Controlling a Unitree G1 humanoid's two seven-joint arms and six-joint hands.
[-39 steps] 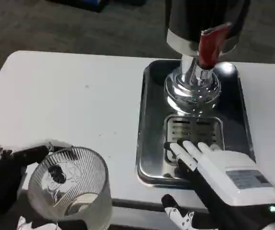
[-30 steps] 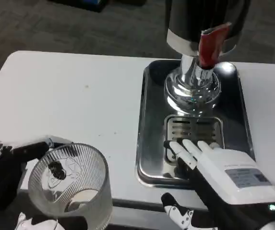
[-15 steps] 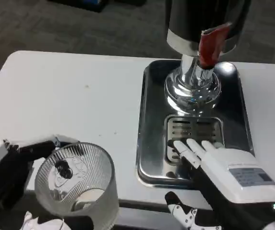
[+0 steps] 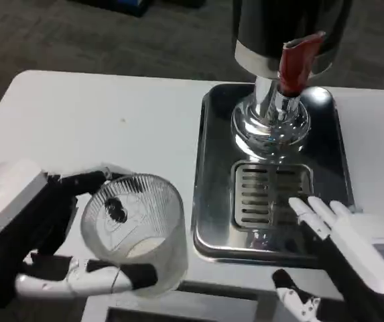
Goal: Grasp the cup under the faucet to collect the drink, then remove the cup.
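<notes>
Your left hand's fingers (image 4: 88, 278) are wrapped around the ribbed clear cup (image 4: 137, 231): one lies along its near side, low down, and dark fingers reach round its far rim. So your left hand (image 4: 24, 228) holds the cup, upright and tilted slightly, over the white table (image 4: 98, 127), just left of the steel drip tray (image 4: 208, 201). The cup sits between those fingers and the tray's left rim; its base is well clear of the table.

Your right hand (image 4: 359, 248) holds nothing. Its fingers (image 4: 312, 213) are straight and a little apart, their tips hovering well above the near right corner of the slotted grate (image 4: 262, 191) in the tray; the thumb hangs below, near the table's front edge.

Beyond those right fingertips, farther back on the tray, stands the dispenser's chrome base (image 4: 270, 127), with the dark dispenser body (image 4: 265, 27) above it and the red faucet lever (image 4: 292, 64) at its front.
</notes>
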